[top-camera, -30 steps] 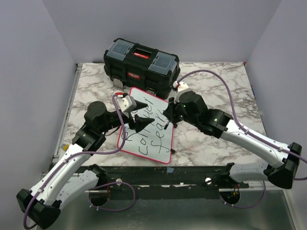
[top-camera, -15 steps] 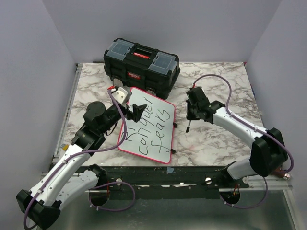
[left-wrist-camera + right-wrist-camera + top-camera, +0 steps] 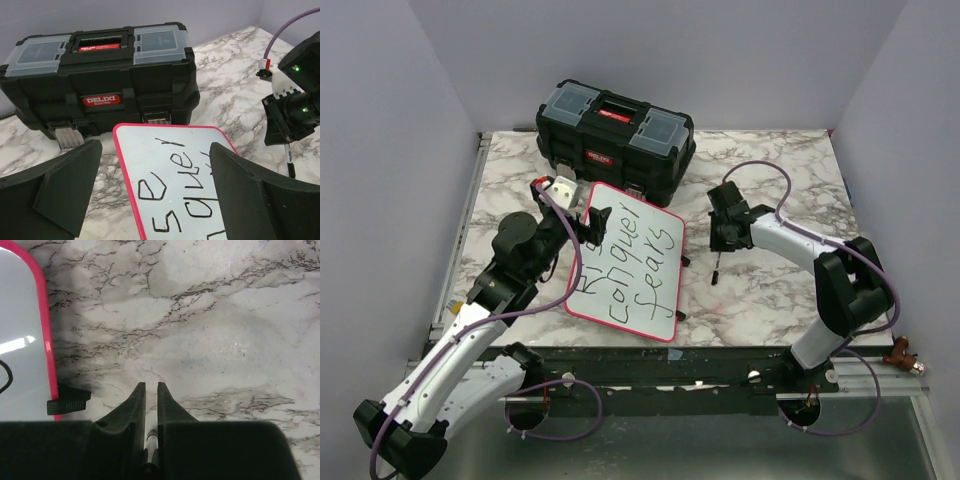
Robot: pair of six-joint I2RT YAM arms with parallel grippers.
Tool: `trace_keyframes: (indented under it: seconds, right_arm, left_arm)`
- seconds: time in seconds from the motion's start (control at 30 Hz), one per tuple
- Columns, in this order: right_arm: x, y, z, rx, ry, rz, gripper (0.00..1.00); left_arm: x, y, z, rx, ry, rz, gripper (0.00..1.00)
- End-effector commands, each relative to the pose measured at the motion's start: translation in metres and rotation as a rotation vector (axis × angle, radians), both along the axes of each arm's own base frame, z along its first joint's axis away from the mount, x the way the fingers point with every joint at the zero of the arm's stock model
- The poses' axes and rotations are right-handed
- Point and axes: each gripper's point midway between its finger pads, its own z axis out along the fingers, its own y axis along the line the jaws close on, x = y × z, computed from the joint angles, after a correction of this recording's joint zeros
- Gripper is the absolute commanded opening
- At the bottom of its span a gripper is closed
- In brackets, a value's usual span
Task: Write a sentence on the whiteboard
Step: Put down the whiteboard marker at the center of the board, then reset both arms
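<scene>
The whiteboard (image 3: 625,262), white with a pink-red rim, lies tilted on the marble table in front of the toolbox. The sentence (image 3: 638,268) runs across it in three lines of black marker letters; its upper letters (image 3: 172,187) show in the left wrist view. My left gripper (image 3: 596,220) hovers open over the board's top left corner, with nothing between its fingers (image 3: 65,185). My right gripper (image 3: 719,238) stands over bare table to the right of the board, shut on the thin black marker pen (image 3: 717,264), which points down. The pen's barrel (image 3: 151,439) sits between the shut fingers.
A black toolbox (image 3: 615,135) with clear lid compartments stands at the back, just behind the board's top edge (image 3: 165,128). A small black tab (image 3: 68,400) sticks out from the board's right rim (image 3: 46,340). Purple cables loop above both arms.
My left gripper has opened wider and pulled back and left to the board's top left corner. My right arm has carried the marker off the board to the table on its right.
</scene>
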Motion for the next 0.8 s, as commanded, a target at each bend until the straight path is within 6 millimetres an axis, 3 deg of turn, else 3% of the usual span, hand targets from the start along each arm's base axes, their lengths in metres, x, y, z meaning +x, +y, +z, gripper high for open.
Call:
trace_keyframes:
  seconds: [0.0,0.3,0.53,0.63,0.77]
  right_arm:
    - [0.009,-0.005,-0.013,-0.03,0.007,-0.009,0.24]
    - [0.023,-0.013,0.0,-0.056,-0.04,-0.037,0.63]
    - [0.031,-0.016,0.031,-0.063,-0.105,-0.048,0.82]
    - [0.032,-0.011,0.048,-0.028,-0.136,-0.023,1.0]
    - [0.031,0.001,0.079,0.046,-0.2,0.035,1.0]
  left_arm:
    - [0.004,0.019,0.02,-0.019,-0.043,0.088,0.91]
    - [0.008,0.031,0.021,-0.022,-0.046,0.14,0.91]
    - [0.009,0.037,0.021,-0.025,-0.05,0.164,0.92]
    - [0.008,0.038,0.023,-0.033,-0.063,0.168,0.92]
    - [0.006,0.041,0.024,0.001,-0.093,0.167,0.95]
